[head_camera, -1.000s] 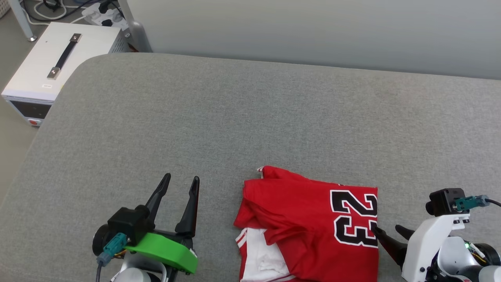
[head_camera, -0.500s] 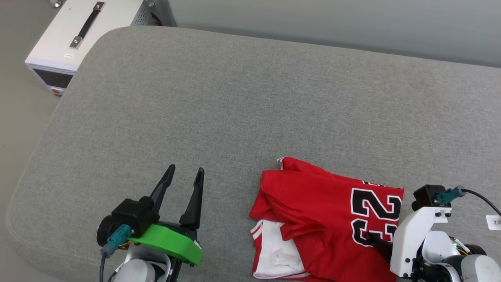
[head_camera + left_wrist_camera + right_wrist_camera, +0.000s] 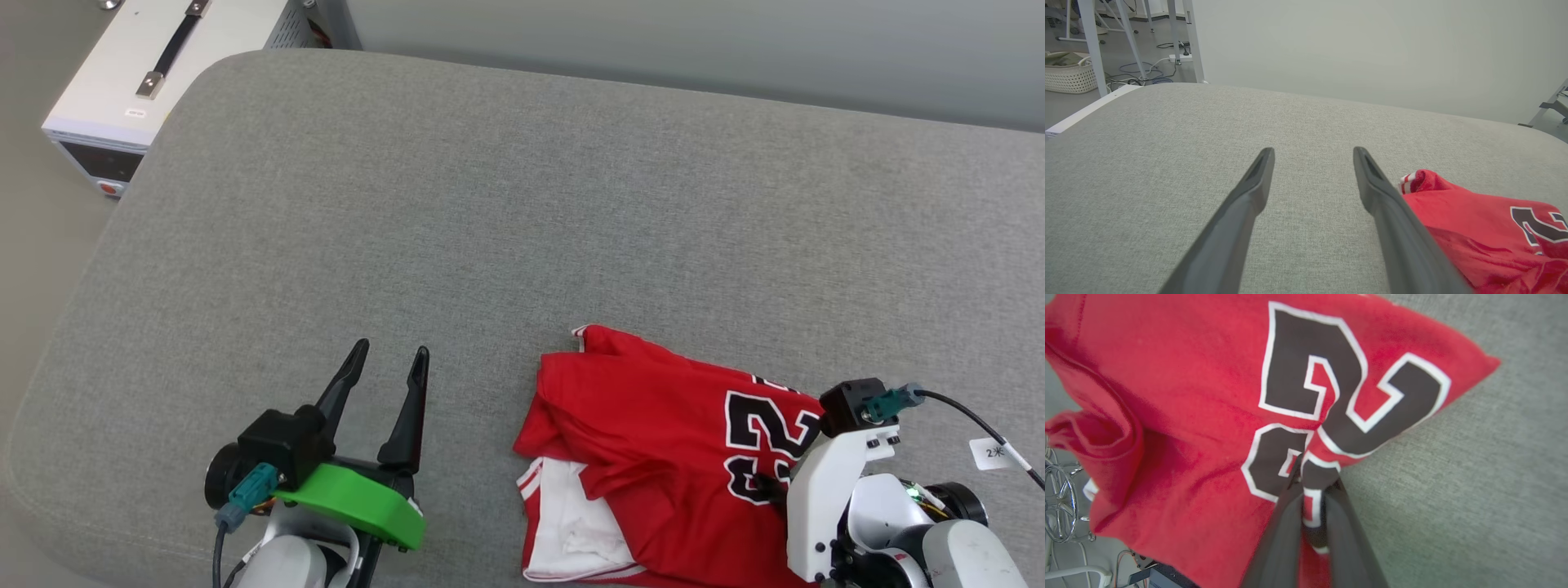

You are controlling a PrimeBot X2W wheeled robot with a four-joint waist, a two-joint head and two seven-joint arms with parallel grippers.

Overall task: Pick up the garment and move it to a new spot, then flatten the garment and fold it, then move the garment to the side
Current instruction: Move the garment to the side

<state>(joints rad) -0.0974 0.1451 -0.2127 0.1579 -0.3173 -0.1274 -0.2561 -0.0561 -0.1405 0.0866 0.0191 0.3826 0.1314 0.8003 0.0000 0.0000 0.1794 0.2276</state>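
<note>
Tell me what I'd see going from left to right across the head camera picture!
White box → left pincer, open over the grey cushion → red shirt → right pincer, pinching the shirt near its right edge.

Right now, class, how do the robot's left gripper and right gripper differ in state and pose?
The left gripper has its jaws spread with nothing between them; the right gripper has its jaws pinched on the garment, at the black numeral. The left gripper is beside the garment, apart from it; the right gripper touches it. Both have dark fingers.
</note>
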